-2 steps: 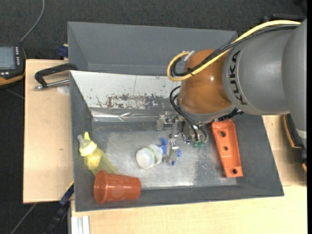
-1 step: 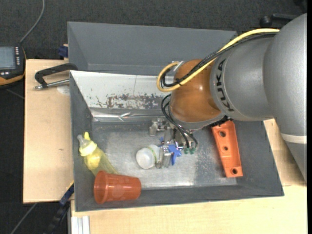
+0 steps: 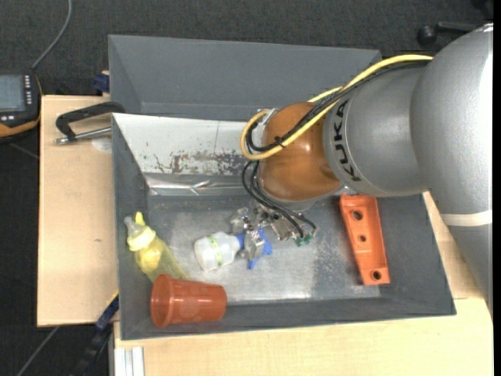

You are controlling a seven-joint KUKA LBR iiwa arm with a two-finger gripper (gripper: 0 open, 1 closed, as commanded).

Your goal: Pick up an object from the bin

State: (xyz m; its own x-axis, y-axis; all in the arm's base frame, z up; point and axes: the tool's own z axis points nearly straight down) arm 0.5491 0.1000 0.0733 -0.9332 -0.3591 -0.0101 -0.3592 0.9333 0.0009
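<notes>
Going L to R through the bin point(image 3: 282, 313). Far left on the floor I see a yellow bottle point(image 3: 145, 245) lying on its side. Just nearer than it, in the near-left corner, a red cup point(image 3: 188, 301) is tipped over, mouth to the left. Both are well apart from the tool.

Mid-floor is a white bottle point(image 3: 215, 251), also on its side. Right beside it on the right is the gripper point(image 3: 254, 237), down low at floor level w/ a small blue bit point(image 3: 262, 251) at its tip. Can't tell whether that bit belongs to the bottle or is its own thing. Can't tell if the gripper is apart or together either, since the wrist and cables sit over it. Touching the bottle or just beside it: can't say.

Right of that, an orange block point(image 3: 364, 239) w/ holes lies near the right wall, untouched. The arm point(image 3: 391, 131) comes in from the right above it.

My read on progress: descent looks done and the tool is at the white bottle/blue bit. Nothing is off the floor, so I judge the grasp unconfirmed. Left to do: close, lift, check it comes up.
</notes>
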